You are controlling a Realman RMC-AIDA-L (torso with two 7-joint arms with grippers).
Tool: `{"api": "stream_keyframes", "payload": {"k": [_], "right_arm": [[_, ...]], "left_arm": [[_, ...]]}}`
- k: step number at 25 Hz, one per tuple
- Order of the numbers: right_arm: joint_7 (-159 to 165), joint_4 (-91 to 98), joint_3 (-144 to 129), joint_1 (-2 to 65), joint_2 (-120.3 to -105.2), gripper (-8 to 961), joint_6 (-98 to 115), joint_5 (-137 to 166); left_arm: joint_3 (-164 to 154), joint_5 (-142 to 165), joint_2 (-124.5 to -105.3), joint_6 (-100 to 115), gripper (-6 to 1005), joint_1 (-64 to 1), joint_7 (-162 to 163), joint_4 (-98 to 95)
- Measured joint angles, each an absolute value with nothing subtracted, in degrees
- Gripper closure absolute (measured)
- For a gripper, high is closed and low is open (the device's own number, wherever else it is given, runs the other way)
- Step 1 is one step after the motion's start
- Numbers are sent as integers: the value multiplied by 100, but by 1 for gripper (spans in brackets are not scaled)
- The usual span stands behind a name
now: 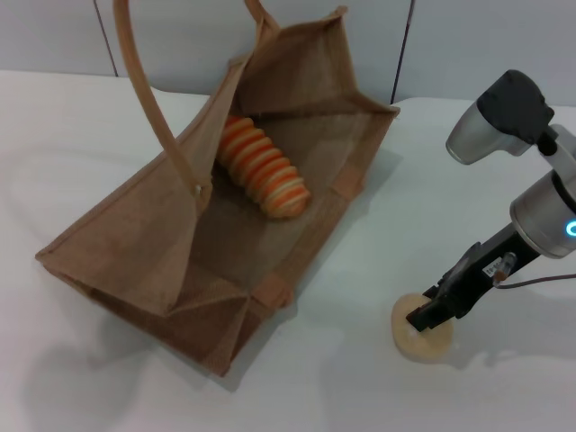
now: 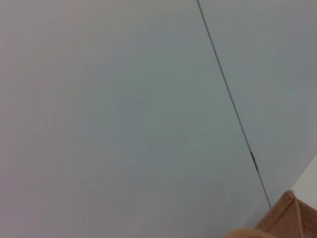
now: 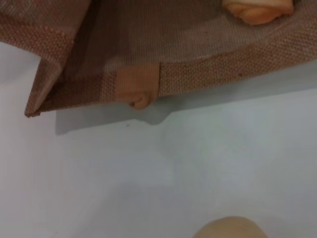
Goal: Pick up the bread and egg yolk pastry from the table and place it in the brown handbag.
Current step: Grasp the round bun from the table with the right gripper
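The brown handbag (image 1: 135, 243) lies open on its side on the white table, left of centre in the head view. The striped orange and cream bread (image 1: 263, 166) rests inside it, near the far end. The pale round egg yolk pastry (image 1: 416, 344) sits on the table to the right of the bag, near the front. My right gripper (image 1: 425, 319) is down on top of the pastry. In the right wrist view the pastry (image 3: 230, 229) shows at the edge, with the handbag's rim (image 3: 198, 74) and the bread's end (image 3: 257, 11) beyond. The left arm is out of the head view.
One long strap handle (image 1: 144, 90) arches up over the bag's left side. Bare white table (image 1: 378, 252) separates the bag from the pastry. The left wrist view shows a grey wall and a corner of the handbag (image 2: 292, 218).
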State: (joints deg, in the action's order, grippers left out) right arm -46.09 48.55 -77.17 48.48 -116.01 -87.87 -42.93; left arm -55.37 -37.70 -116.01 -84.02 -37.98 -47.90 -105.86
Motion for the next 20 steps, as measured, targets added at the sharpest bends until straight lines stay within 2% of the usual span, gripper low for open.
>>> {"api": "stream_keyframes", "payload": {"k": [20], "right_arm": [[-4630, 5337, -7107, 4856, -11575, 663, -8833, -4246]], "left_arm": [[-5537, -3771, -11602, -8399, 887, -3799, -4831, -10432]]}}
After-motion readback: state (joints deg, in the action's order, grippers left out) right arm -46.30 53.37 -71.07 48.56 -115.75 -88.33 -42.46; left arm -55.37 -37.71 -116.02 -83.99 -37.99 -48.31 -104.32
